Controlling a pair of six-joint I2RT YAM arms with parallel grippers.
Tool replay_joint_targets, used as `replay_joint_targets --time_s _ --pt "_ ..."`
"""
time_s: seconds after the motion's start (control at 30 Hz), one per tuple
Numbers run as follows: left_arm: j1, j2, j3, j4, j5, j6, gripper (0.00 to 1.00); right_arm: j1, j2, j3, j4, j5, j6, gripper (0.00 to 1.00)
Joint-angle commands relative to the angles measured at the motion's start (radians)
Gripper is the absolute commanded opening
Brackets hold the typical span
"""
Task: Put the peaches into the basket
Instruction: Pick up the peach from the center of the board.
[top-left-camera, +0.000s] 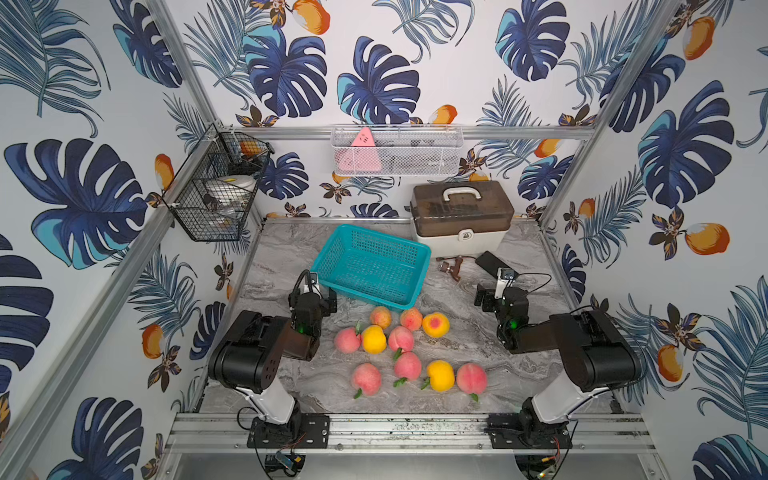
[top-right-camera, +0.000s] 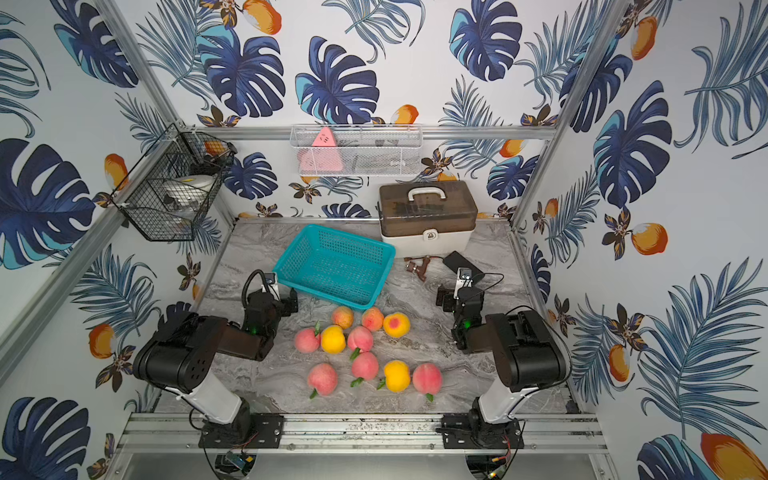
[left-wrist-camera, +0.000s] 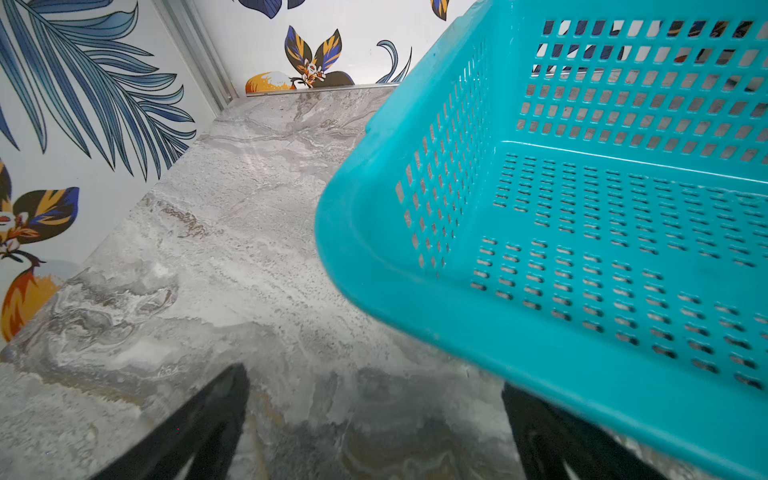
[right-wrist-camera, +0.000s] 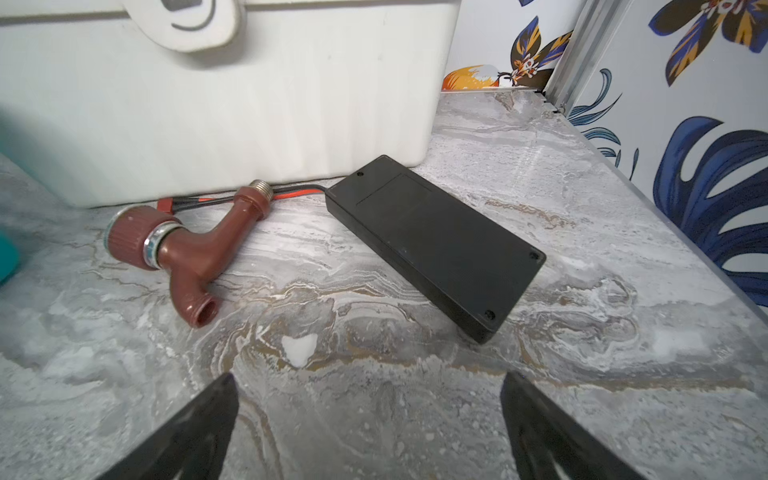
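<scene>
Jaws on the left arm and right arm gape wide, holding nothing; the left pair sits beside the single teal basket, contact unclear. Ten peaches lie on the counter just nearer.

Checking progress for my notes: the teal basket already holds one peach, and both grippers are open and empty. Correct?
No: the basket is empty, as both top views show; the peaches all lie on the table. The left gripper and right gripper are open and empty.
</scene>
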Motion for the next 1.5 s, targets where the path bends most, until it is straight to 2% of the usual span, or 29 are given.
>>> replay_joint_targets --time_s 0.0,1.27,1.47 --pt "0.001 -0.001 0.0 0.05 0.001 -0.001 0.99 0.0 0.0 0.005 0.002 0.0 -0.002 1.0" --pt "0.002 -0.006 -0.002 0.053 0.004 -0.001 0.99 -0.001 -0.002 -0.001 0.013 0.0 -0.004 1.0" --pt "0.001 -0.074 0.013 -0.034 0.015 0.008 0.99 0.002 -0.051 0.017 -0.057 -0.017 -0.012 1.0"
